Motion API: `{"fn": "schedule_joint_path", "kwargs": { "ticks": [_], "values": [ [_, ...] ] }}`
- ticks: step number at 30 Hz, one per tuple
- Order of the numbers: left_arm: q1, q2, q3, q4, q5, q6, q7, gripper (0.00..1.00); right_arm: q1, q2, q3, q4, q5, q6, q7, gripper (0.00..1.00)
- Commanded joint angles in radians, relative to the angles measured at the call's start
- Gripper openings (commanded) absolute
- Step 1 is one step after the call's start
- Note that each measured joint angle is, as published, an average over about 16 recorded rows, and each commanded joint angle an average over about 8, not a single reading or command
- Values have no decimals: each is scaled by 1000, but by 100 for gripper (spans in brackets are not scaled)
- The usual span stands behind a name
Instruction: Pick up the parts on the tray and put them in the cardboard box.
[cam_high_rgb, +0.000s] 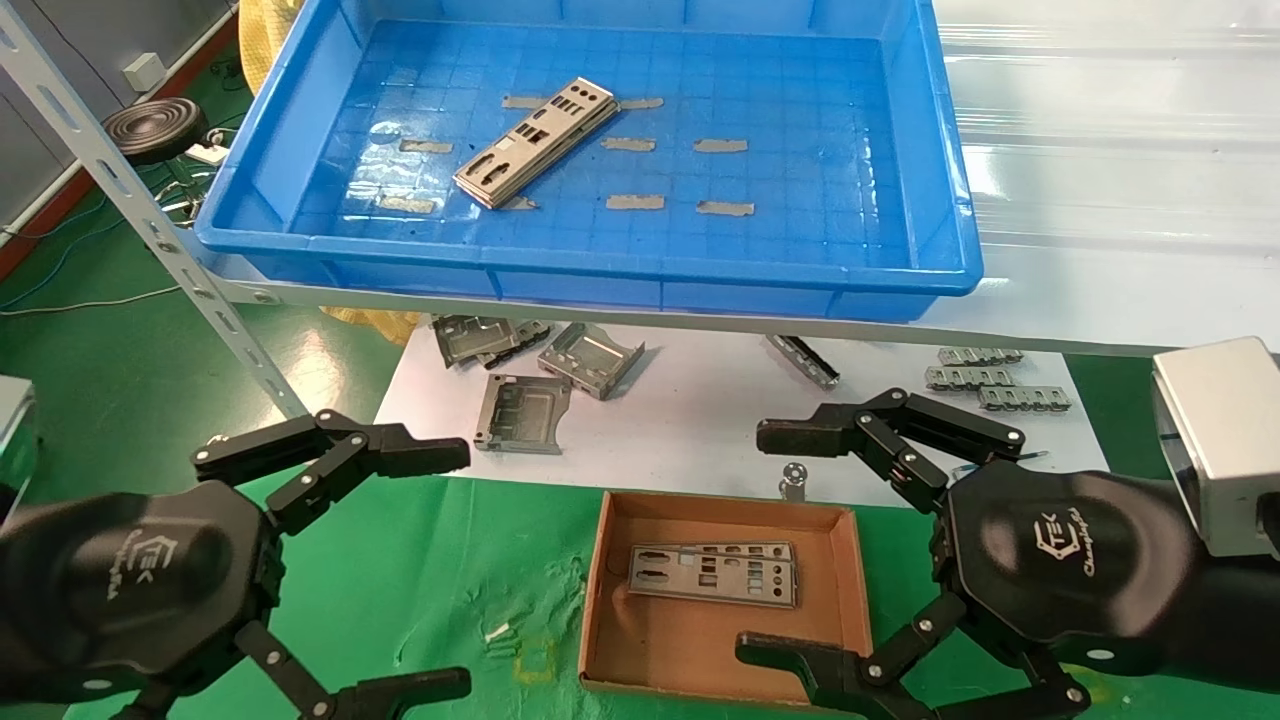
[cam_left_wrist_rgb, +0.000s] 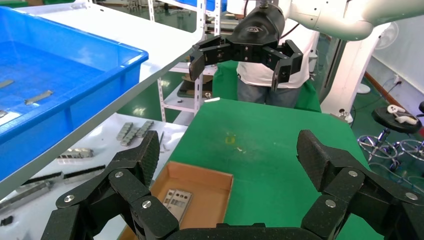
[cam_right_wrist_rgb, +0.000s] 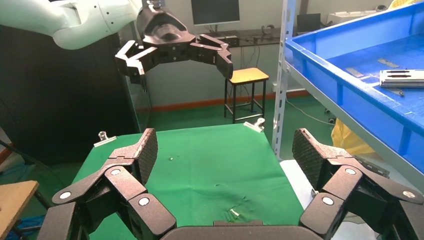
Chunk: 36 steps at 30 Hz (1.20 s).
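Observation:
The blue tray (cam_high_rgb: 600, 275) sits on a raised shelf at the back. A small stack of silver parts (cam_high_rgb: 535, 142) lies diagonally on its left half and also shows as parts (cam_right_wrist_rgb: 401, 78) in the right wrist view. The cardboard box (cam_high_rgb: 700, 640) rests on the green cloth below, with plates (cam_high_rgb: 712, 573) lying flat inside; the box (cam_left_wrist_rgb: 210, 172) and its plates (cam_left_wrist_rgb: 176, 201) also show in the left wrist view. My left gripper (cam_high_rgb: 455, 570) hangs open left of the box, holding nothing. My right gripper (cam_high_rgb: 760, 545) is open and empty over the box's right side.
Boxy folded brackets (cam_high_rgb: 590, 358) and smaller ones (cam_high_rgb: 985, 380) lie on a white sheet under the shelf. Grey tape strips (cam_high_rgb: 634, 202) dot the tray floor. A slanted shelf post (cam_high_rgb: 150, 215) stands at the left. Green cloth (cam_high_rgb: 470, 600) covers the near table.

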Motion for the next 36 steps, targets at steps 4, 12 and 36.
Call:
{"fn": "schedule_joint_path", "kwargs": {
  "ticks": [4,12,36],
  "values": [
    [-2,3,3,5,0,0,2,100,0,0,0,0,0,0,0,100],
    [-6,10,9,15,3,-1,6,100,0,0,0,0,0,0,0,100],
    [-10,16,14,25,7,-2,9,100,0,0,0,0,0,0,0,100]
  ]
}}
